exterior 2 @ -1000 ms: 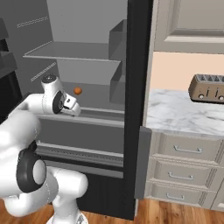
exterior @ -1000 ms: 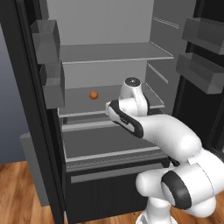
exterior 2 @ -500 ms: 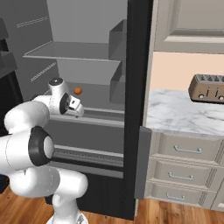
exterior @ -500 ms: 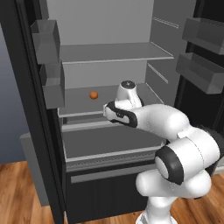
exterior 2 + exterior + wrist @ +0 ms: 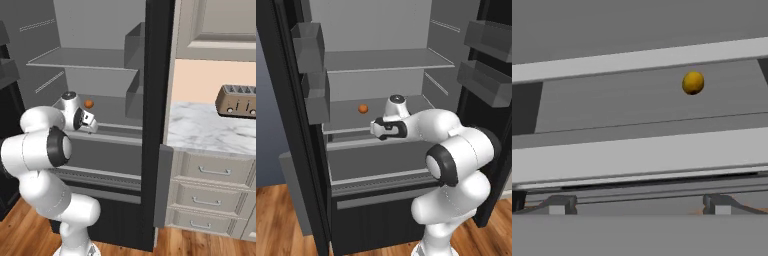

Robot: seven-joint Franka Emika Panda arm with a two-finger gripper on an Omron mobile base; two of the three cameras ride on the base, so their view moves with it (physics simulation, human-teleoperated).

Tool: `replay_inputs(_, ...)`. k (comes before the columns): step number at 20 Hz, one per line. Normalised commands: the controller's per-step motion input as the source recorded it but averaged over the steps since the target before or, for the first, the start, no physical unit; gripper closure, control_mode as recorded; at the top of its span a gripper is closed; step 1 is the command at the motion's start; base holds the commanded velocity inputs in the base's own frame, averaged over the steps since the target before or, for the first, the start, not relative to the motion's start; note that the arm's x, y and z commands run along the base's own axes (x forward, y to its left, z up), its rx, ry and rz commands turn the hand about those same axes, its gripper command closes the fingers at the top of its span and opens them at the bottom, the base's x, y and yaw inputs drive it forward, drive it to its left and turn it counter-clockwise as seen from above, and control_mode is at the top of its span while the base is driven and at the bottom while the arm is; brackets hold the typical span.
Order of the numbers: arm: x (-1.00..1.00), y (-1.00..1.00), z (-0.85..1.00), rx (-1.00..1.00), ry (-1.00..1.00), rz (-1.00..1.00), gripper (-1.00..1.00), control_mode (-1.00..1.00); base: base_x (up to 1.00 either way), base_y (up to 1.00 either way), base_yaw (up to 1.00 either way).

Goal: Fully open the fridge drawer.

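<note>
Dark jaws are seen spread wide and empty in the hand view, just before the pale top rim of the fridge drawer (image 5: pixel 378 160), low in the open fridge (image 5: pixel 376 55). An orange fruit (image 5: pixel 693 83) is seen on the shelf (image 5: pixel 346 117) beyond.

A: What did the surfaces look like?
B: The fridge (image 5: pixel 286 100) was matt black outside and smooth flat grey inside. The drawer (image 5: pixel 381 165) looked like matt grey plastic with a paler rim. The arm (image 5: pixel 456 155) was glossy white with dark joints.
A: And around it?
B: The floor (image 5: pixel 281 220) was warm wood planks, the counter (image 5: pixel 210 130) veined white marble, the toaster (image 5: pixel 237 101) brushed metal. A small fruit (image 5: pixel 693 83) was smooth orange.
</note>
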Motion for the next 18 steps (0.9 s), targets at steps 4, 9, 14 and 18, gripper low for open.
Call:
replay_inputs(4,0.42,0.20,-0.16,0.00,0.00,0.00,-1.00,-1.00,0.00,0.00,0.00)
replay_inputs(9,0.31,0.10,-0.18,0.00,0.00,0.00,-1.00,-1.00,0.00,0.00,0.00)
replay_inputs(14,0.18,0.01,-0.23,0.00,0.00,-0.03,-1.00,-1.00,0.00,0.00,0.00)
replay_inputs(18,0.05,0.00,-0.28,0.00,0.01,-0.03,-1.00,-1.00,0.00,0.00,0.00)
